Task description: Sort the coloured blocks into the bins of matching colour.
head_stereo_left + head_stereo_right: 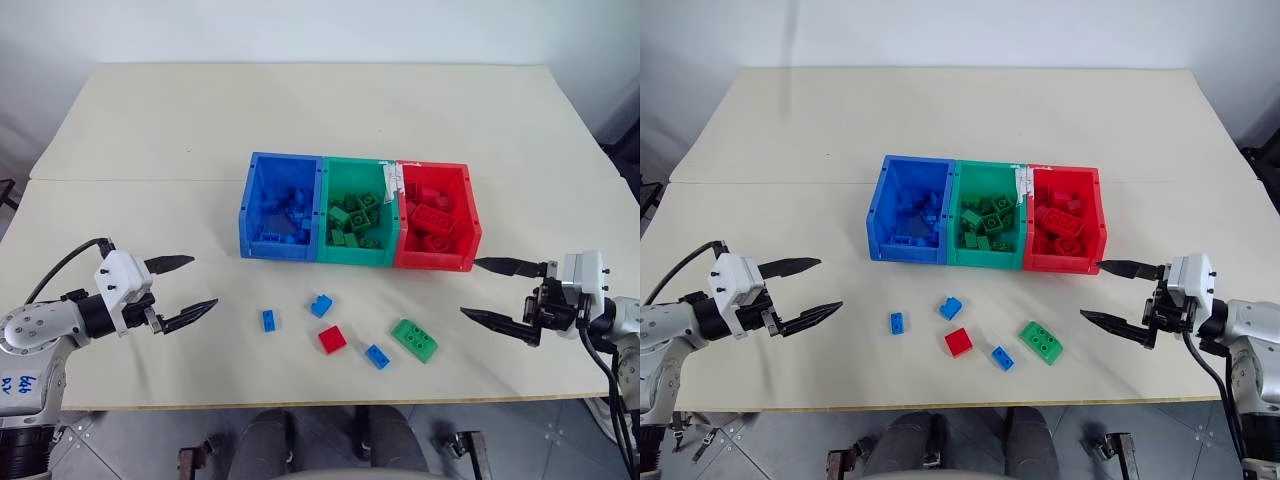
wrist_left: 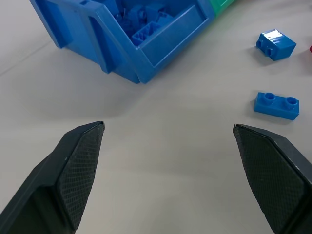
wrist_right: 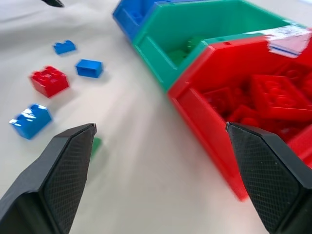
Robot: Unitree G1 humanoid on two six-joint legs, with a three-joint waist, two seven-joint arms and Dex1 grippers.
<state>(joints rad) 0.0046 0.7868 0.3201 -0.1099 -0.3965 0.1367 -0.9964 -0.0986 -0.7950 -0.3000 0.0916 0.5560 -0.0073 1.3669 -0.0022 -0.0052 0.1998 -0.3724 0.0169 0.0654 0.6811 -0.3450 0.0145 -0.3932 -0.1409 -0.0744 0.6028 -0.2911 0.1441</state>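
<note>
Left eye view: five loose blocks lie on the table (image 1: 150,120) in front of the bins: three blue bricks (image 1: 269,320), a red brick (image 1: 332,340) and a green brick (image 1: 414,339). Left gripper (image 1: 182,289) and right gripper (image 1: 492,291) hover at either side, both wide apart and empty.

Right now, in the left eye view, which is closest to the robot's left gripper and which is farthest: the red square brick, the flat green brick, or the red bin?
From the left gripper:
1. Red square plastic brick, mid-table, nearest.
2. Flat green studded brick, further right.
3. Red plastic bin, rightmost in the row, farthest.
</note>
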